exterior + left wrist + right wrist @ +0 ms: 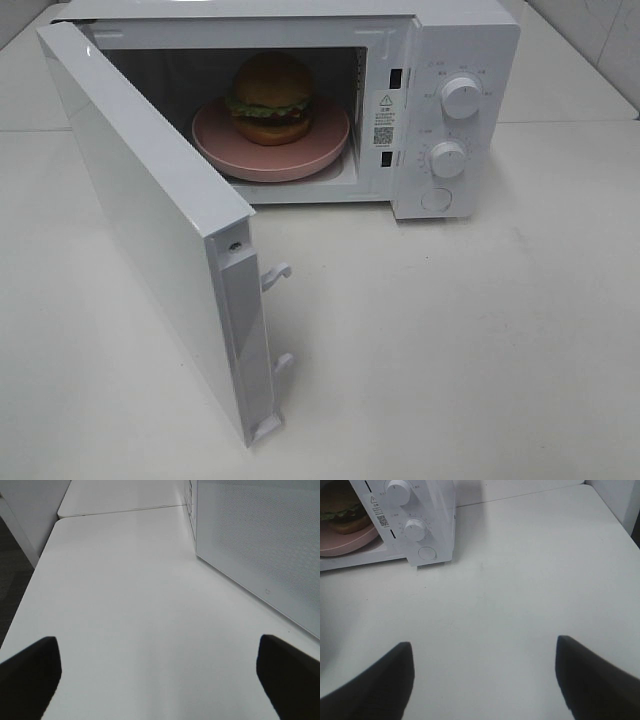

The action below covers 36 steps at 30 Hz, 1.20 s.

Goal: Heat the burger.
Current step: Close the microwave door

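the burger (271, 97) sits on the pink plate (212, 146) inside the microwave (482, 45), whose door (140, 205) stands wide open. your left gripper (158, 652) and right gripper (485, 652) are both spread wide, holding nothing. next, likely: swing the door shut.

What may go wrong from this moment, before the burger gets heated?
1. The pink plate lies close to the front edge of the microwave, so the closing door may bump it and tip the burger.
2. The upper knob and lower knob look alike; the wrong one might get turned.
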Each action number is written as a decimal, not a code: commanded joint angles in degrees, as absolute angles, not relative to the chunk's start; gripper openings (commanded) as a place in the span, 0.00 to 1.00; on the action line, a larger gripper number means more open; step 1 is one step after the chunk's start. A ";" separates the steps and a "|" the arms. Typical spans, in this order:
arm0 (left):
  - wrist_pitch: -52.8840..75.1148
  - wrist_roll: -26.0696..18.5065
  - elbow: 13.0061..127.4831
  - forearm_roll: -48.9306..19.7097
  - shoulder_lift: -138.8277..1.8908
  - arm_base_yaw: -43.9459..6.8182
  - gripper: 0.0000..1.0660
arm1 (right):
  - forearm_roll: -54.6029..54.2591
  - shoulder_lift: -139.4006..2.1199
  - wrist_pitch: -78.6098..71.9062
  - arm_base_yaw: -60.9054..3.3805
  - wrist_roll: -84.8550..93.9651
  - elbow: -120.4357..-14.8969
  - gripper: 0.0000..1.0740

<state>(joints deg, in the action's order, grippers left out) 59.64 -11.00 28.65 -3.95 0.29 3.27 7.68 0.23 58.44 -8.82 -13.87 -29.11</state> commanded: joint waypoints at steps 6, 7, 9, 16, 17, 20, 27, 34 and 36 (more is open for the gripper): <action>59.70 -10.94 28.48 -4.13 0.40 2.92 0.94 | 7.39 1.83 57.98 -8.31 -13.29 -28.99 0.65; 59.70 -10.94 28.48 -4.13 0.40 2.92 0.94 | 7.39 1.83 57.98 -8.31 -13.29 -28.99 0.65; 59.70 -10.94 28.48 -4.13 0.40 2.92 0.94 | 7.39 1.83 57.98 -8.31 -13.29 -28.99 0.64; 59.70 -10.94 28.48 -4.13 0.40 2.92 0.94 | 7.39 1.83 57.98 -8.31 -13.29 -28.99 0.63; 59.70 -10.94 28.48 -4.13 0.40 2.92 0.94 | 7.39 1.83 57.98 -8.31 -13.29 -28.99 0.63; 59.70 -10.94 28.48 -4.13 0.40 2.92 0.94 | 7.39 1.83 57.98 -8.31 -13.29 -28.99 0.63; 59.70 -10.94 28.48 -4.13 0.40 2.92 0.94 | 7.39 1.83 57.98 -8.31 -13.29 -28.99 0.63; 59.70 -10.94 28.48 -4.13 0.40 2.92 0.94 | 7.39 1.83 57.98 -8.31 -13.29 -28.99 0.62; 59.70 -10.94 28.48 -4.13 0.40 2.92 0.94 | 7.39 1.83 57.98 -8.31 -13.29 -28.99 0.62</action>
<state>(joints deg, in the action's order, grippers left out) 59.64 -11.00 28.65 -3.95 0.29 3.27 7.68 0.23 58.38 -8.65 -13.75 -29.11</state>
